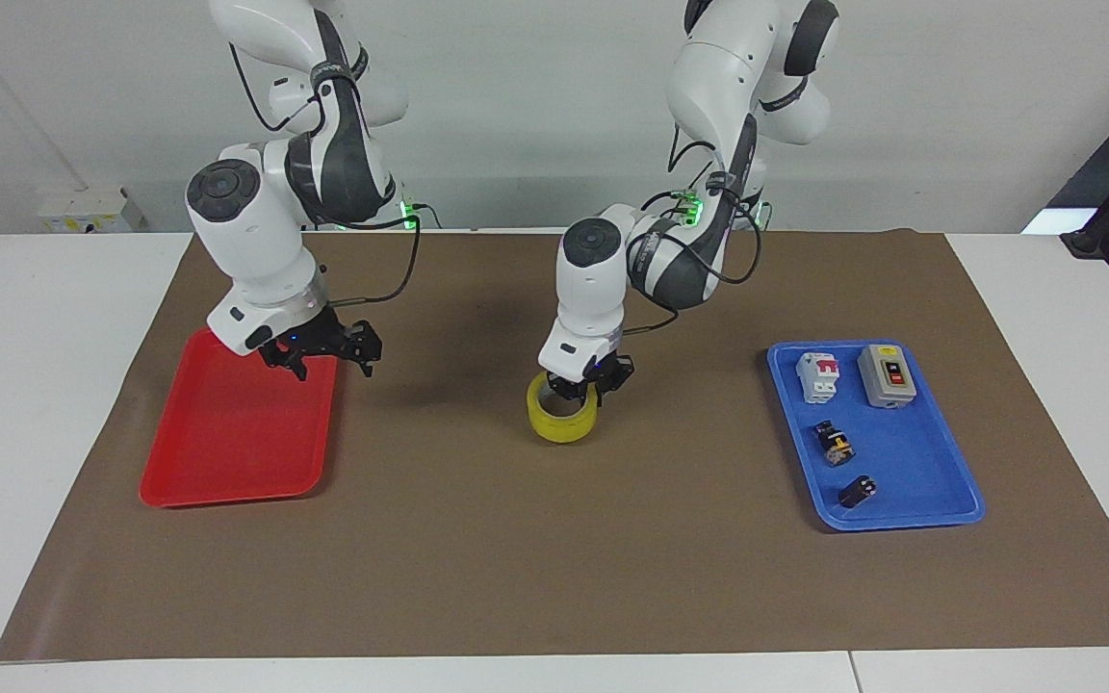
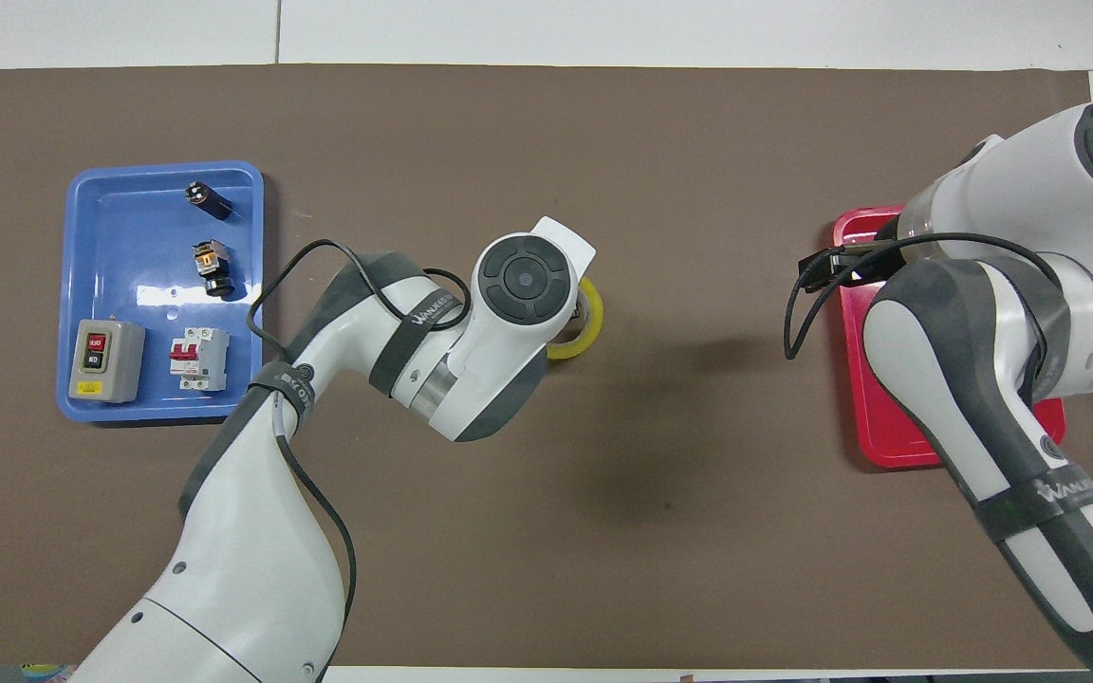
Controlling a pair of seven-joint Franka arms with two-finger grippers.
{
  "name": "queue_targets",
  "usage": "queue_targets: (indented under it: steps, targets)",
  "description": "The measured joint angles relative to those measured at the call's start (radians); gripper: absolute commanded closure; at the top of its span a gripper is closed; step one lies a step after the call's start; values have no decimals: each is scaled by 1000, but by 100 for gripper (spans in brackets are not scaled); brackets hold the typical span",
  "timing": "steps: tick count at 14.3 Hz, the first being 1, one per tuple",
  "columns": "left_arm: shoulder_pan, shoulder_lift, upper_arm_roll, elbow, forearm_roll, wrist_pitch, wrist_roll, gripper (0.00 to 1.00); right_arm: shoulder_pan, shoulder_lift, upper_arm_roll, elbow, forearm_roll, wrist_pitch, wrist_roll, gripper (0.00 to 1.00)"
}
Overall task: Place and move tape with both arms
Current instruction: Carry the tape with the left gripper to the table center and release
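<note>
We see the left arm reaching in from its base to the middle of the brown mat (image 1: 554,558), its forearm slanting down and its wrist turned straight downward. The left gripper (image 1: 585,387) stands at the tape (image 1: 562,416), fingers pinched together on the wall of the roll at the side nearer the robots. The tape sits flat, ring opening upward, about midway between the two trays; we cannot tell whether it rests on the mat or hangs just clear of it. In the overhead view the wrist hides most of the roll and only a yellow arc (image 2: 586,327) shows past it.

The right arm bends at the elbow and points its wrist down over the red tray (image 1: 227,433), at the tray's side nearest the table's centre. The right gripper (image 1: 328,354) hovers there with its fingers spread wide and nothing between them.

The blue tray (image 1: 911,481) lies toward the left arm's end of the mat, holding a grey switch box (image 1: 887,375), a white breaker (image 1: 818,375) and two small black parts (image 1: 834,443)
</note>
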Motion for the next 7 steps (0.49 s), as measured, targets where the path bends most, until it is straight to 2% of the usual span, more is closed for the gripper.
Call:
queue_targets:
  steps: [4, 5, 6, 7]
  targets:
    - [-56, 25, -2, 4, 0, 78, -13, 98, 5, 0, 5, 0, 0, 0, 0, 0]
    - [-61, 30, -5, 2, 0, 80, -15, 73, 8, 0, 5, 0, 0, 0, 0, 0]
    - [-61, 33, -8, -3, 0, 80, -16, 56, 13, 0, 6, 0, 0, 0, 0, 0]
    - [-61, 35, -9, -7, 0, 80, -16, 27, 16, 0, 6, 0, 0, 0, 0, 0]
